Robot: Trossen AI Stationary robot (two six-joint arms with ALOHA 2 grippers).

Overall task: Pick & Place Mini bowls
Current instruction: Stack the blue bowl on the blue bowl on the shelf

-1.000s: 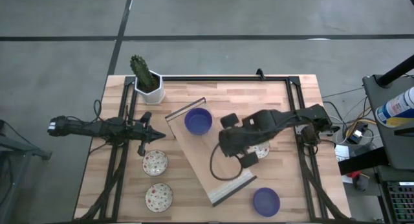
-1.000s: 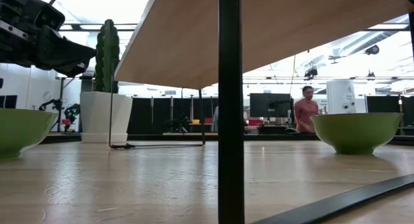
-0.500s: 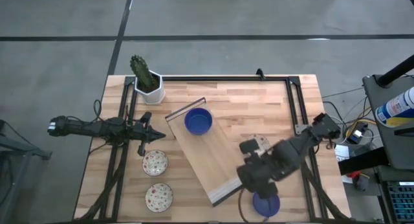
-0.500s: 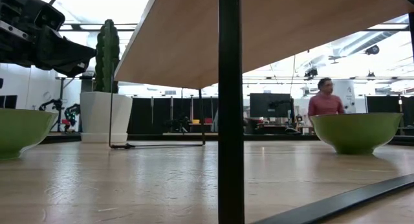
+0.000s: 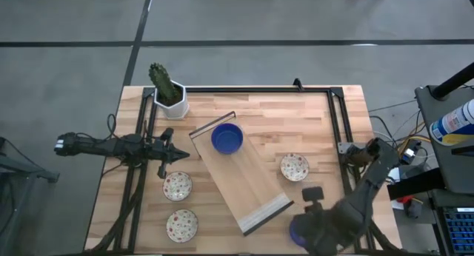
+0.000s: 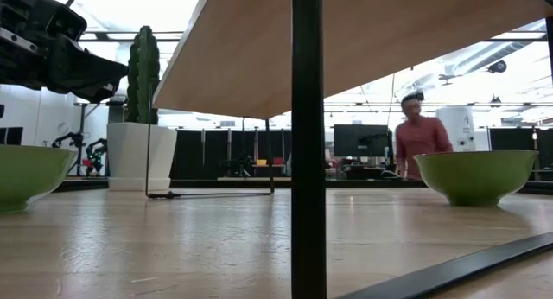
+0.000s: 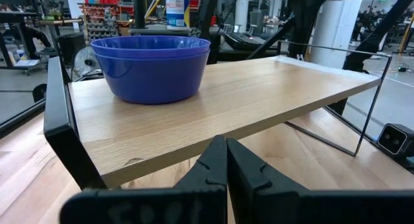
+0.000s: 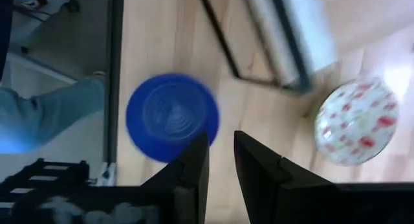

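Observation:
A cobalt blue mini bowl sits on the table near its near right corner. My right gripper hovers over it, pointing down, open by a narrow gap. A white speckled mini bowl rests on the table right of the raised wooden shelf. Two stacked blue bowls stand on the shelf's far end. Two more speckled bowls lie on the table's left. My left gripper is shut and waits at the left, level with the shelf.
A cactus in a white hexagonal pot stands at the far left corner. A black metal frame runs along the table's sides, and a rail lies close to the blue bowl. A person moves in the room behind.
My right arm swung from above the middle of the shelf toward the table's near right corner and now hangs over the lone blue bowl. The speckled bowl right of the shelf, half covered before, now lies in full view. The person in the background walked about.

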